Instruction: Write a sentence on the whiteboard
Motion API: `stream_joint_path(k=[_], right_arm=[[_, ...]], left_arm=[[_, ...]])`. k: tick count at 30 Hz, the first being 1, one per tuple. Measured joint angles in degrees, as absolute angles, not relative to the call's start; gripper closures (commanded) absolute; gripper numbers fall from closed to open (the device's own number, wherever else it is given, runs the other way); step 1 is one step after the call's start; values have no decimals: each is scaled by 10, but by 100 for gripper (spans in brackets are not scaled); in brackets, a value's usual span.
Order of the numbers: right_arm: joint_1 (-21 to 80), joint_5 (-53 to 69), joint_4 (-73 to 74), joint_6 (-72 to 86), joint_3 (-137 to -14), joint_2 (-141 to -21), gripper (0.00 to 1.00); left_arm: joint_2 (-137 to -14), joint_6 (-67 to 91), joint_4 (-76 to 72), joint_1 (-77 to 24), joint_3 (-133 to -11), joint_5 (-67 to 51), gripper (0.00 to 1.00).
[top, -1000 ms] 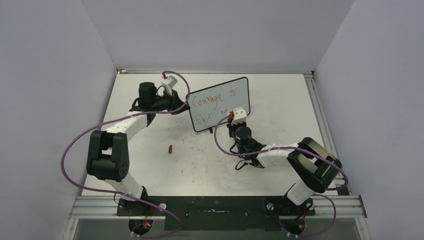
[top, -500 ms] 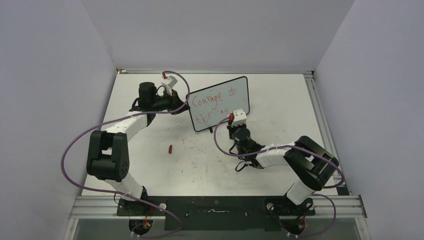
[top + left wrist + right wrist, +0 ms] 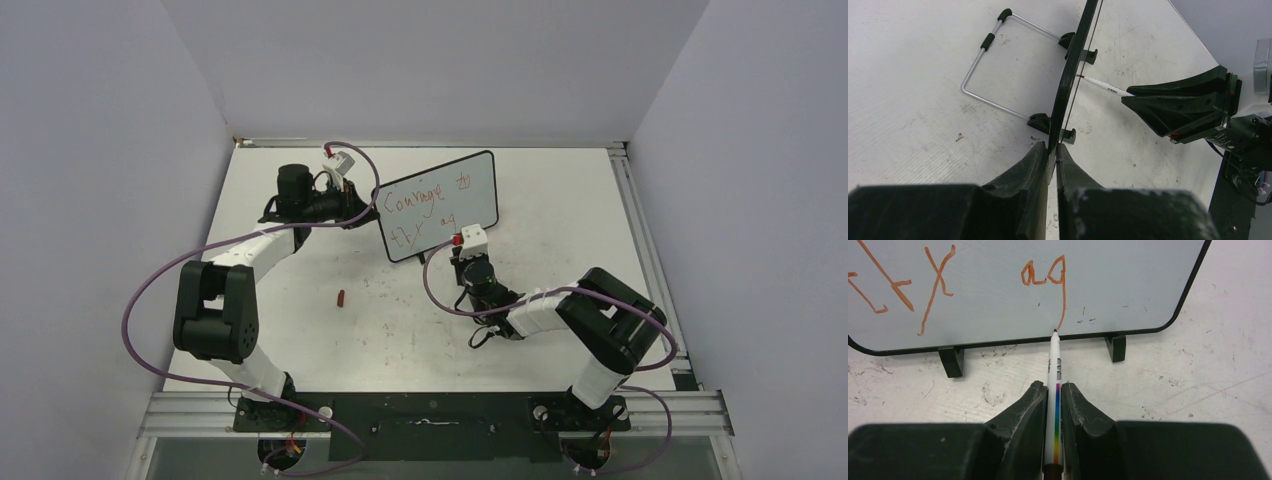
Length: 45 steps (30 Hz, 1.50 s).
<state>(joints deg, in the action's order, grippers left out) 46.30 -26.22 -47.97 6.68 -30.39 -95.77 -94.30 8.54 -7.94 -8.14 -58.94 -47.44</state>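
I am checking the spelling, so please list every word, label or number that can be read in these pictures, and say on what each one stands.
"Courage to": upper line of the red handwriting on the whiteboard.
"try ag": lower line there, loosely written; the last word is not finished.
Print on the marker: too small to read.
No other text is visible.

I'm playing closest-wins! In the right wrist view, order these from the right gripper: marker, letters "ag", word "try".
1. The marker, clamped in the right gripper, dead centre.
2. The letters "ag", straight ahead, just above the marker tip.
3. The word "try", far left on the whiteboard.
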Motion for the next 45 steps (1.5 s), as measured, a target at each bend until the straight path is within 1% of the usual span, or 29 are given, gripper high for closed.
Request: stream_joint_path(k=[5,8,16,21,33,40,45], right_arm=[[471,-262,-478,66,-304,-954,95],[475,-263,-471,65,-304,-932,95],[478,-281,-459,60,-291,-797,95],[453,-272,-447,57,-289,-758,95],[339,-144,-416,72,-282,-756,95],[333,-100,-419,81,-281,-779,95],[333,-91,-423,82,-281,-799,95]], left_arm=[[-943,85,-79,-81,-589,-474,100],[-943,86,-79,-81,-589,-475,100],[-943,86,-79,-81,-589,-478,100],[-943,86,-79,-81,-589,-478,100],[-943,85,-79,-81,-589,-478,100],[-943,85,-77,-81,-589,-478,100],[-943,85,-74,-81,-590,-478,100]])
